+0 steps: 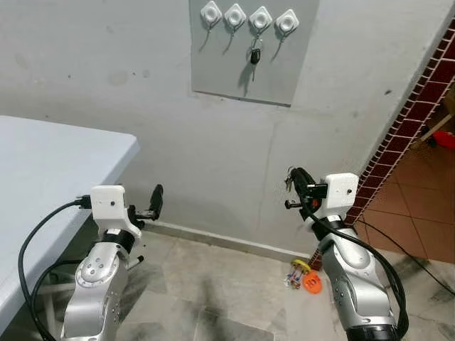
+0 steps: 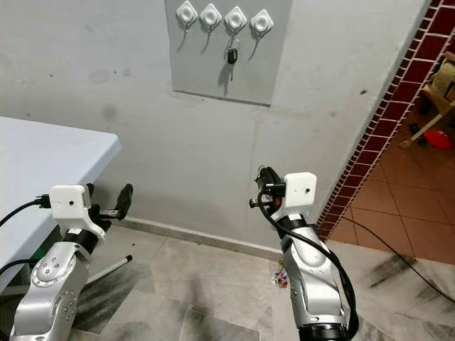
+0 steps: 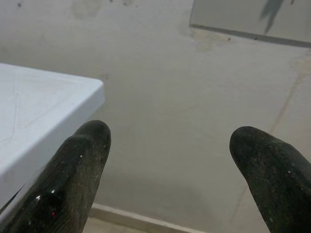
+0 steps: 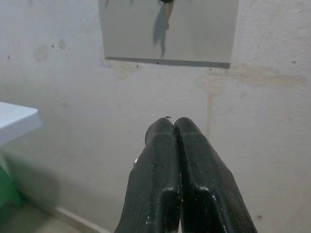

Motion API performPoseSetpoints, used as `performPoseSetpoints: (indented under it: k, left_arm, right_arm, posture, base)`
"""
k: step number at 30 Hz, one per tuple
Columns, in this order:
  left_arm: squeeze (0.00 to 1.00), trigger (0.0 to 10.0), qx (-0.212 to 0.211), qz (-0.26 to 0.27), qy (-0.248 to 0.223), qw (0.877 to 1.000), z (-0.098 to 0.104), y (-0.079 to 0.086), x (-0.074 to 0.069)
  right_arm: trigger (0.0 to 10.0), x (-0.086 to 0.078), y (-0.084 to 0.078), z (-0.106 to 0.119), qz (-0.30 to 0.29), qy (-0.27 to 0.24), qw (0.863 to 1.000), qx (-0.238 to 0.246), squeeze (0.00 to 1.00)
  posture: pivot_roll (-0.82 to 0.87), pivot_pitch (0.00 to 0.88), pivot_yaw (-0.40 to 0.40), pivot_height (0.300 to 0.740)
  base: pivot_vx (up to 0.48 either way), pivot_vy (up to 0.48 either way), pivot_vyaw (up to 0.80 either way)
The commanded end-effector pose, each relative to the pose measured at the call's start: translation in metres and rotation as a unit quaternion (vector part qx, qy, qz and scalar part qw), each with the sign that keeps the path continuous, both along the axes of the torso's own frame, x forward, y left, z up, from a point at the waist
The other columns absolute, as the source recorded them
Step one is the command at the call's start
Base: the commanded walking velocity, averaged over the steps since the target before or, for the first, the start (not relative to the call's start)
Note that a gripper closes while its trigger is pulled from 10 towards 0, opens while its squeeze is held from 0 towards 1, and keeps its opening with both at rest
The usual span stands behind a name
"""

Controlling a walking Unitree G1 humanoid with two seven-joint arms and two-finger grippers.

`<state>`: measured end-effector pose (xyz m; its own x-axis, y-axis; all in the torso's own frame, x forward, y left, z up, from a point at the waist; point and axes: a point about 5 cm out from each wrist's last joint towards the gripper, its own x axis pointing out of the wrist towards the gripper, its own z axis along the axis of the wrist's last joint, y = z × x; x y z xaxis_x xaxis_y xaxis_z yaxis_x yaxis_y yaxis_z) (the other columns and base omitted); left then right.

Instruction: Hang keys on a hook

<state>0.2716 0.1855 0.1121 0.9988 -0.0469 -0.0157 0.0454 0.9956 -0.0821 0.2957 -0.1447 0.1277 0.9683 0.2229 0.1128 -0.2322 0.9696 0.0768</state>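
Soft, even daylight fills the scene — dimmer toward the red tiled floor (image 1: 419, 206). Four white hooks (image 1: 247, 19) cast faint downward shadows; black rubber fingertips (image 3: 82, 170) blur close up.

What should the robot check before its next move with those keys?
1. Keys on a hook: ok. A bunch hangs from the third hook on the wall panel.
2. Free hooks: ok. The other three, such as the first hook, look bare.
3. Right gripper: shut and raised toward the wall. It holds a bunch of keys.
4. Left gripper: ok. It is open, with nothing between its fingers.
5. Floor: not ok. A small colourful thing lies near the wall by the right arm.
6. Table: ok. Its corner is beside the left gripper, not touching it.
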Motion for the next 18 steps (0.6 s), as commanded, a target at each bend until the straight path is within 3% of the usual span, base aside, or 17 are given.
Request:
performPoseSetpoints:
  k: [1,18]
  left_arm:
    - [0.0,10.0,0.007,-0.002,-0.007,1.0,0.0045,0.0005,-0.0011]
    - [0.0,10.0,0.008,-0.004,-0.004,1.0,0.0048,0.0001,-0.0032]
  right_arm:
    - [10.0,0.0004,0.0013,0.0026,0.001,-0.007,1.0,0.003,0.0]
    - [10.0,-0.0026,0.0014,0.0012,-0.003,-0.003,1.0,0.008,0.0]
  posture:
    - [-0.06,0.0,-0.017,0.74]
    - [-0.06,0.0,-0.013,0.74]
  base:
    - [0.296,0.0,0.0]
    - [0.295,0.0,0.0]
